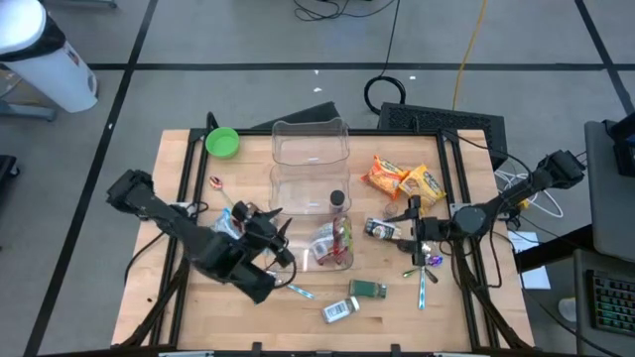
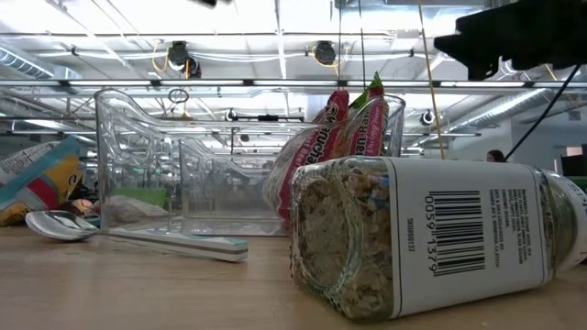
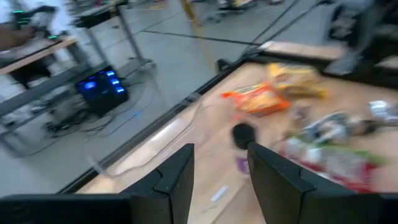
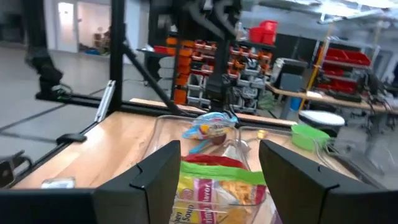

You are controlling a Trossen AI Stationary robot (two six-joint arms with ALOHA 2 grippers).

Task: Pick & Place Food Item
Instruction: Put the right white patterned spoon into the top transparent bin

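Note:
A red-and-green snack bag [image 1: 335,241] sits in a small clear tub [image 1: 327,260] at mid-table. It also shows in the right wrist view [image 4: 214,163]. A spice jar [image 1: 380,230] lies on its side in front of the tub and fills the low view [image 2: 431,238]. Two orange snack bags [image 1: 392,177] lie at the far right. My left gripper [image 1: 276,234] hovers open left of the tub, beside a blue-white bag [image 1: 231,220], with nothing between its fingers [image 3: 221,180]. My right gripper [image 1: 409,234] stands open just right of the tub, its fingers [image 4: 217,180] apart and pointing toward the tub.
A larger clear bin [image 1: 310,149] stands at the far middle, with a green bowl [image 1: 222,142] at the far left. A spoon [image 1: 214,183], a green jar and utensils [image 1: 422,288] lie scattered. Free wood shows along the near left.

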